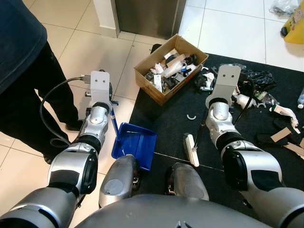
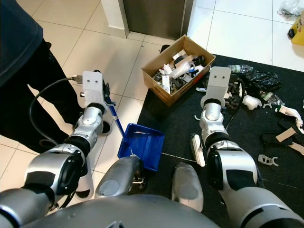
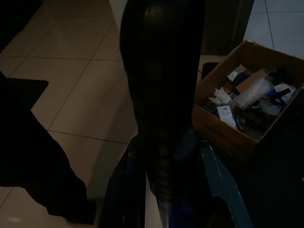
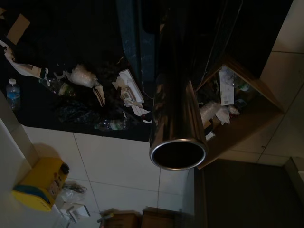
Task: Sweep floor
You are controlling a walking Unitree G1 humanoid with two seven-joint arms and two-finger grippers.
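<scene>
Two tools are being held ready: the left gripper (image 1: 105, 97) is clasping the blue dustpan (image 1: 135, 145) upright by its handle at the black rug's (image 1: 166, 118) edge, the right gripper (image 1: 227, 97) is gripping the broom (image 1: 192, 148), brush head beside the scattered litter (image 1: 254, 90).

No words, numbers or brand names can be read anywhere. The packets and wrappers in the cardboard box (image 1: 171, 68) on the far side of the dark mat carry printed patches, but they are too small and blurred to make out. The yellow container (image 1: 295, 26) at the far right shows only dark marks that cannot be read. The small bottle (image 4: 14, 93) seen in the right wrist view has a label too dim to read.
</scene>
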